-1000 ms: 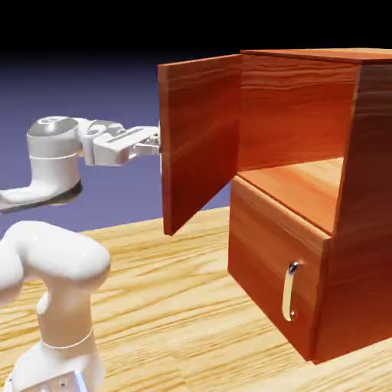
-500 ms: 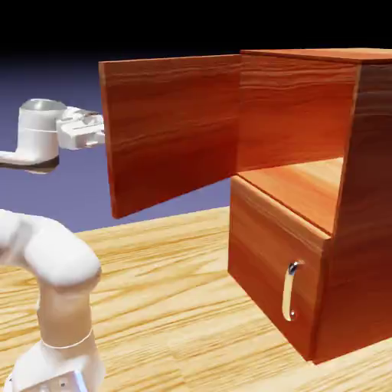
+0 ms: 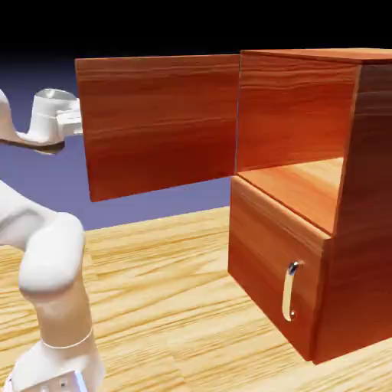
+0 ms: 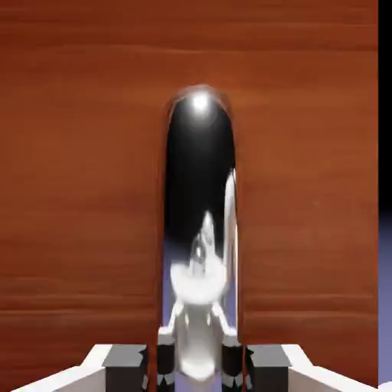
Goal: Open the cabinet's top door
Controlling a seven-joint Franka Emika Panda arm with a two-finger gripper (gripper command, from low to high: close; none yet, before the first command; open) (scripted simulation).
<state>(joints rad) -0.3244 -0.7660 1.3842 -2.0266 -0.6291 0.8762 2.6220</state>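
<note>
Gripper [image 4: 197, 366] clamped on handle [image 4: 200, 230] of top door [image 3: 157, 122]. Door stood swung wide, roughly square to cabinet [image 3: 321, 191], upper compartment exposed. Opening step looked near done; next move likely release and retreat.

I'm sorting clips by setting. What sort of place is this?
Likely a rendered test scene, not a real room: a lone wood-grain cabinet on a bare table, a white robot arm, and a flat blue-violet backdrop.
</note>
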